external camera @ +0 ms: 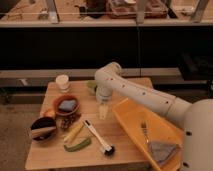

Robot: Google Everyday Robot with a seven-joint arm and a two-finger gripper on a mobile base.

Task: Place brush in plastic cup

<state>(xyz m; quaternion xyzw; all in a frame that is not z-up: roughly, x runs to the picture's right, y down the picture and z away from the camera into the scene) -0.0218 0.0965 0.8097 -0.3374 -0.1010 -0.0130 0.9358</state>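
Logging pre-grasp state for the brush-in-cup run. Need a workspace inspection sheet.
Surface: wooden table, most items on its left half.
Job's things: brush lies flat near the front, black head toward the front edge, not grasped; plastic cup stands at the back, partly hidden by the arm.
Clutter: white cup, red bowl holding a blue sponge, dark bowl, corn cob, green vegetable, yellow tray with a fork and grey cloth.
Grippers: pincer hangs over the table between cup and brush.
Cables: nothing seen.
Surroundings: dark counter behind the table.
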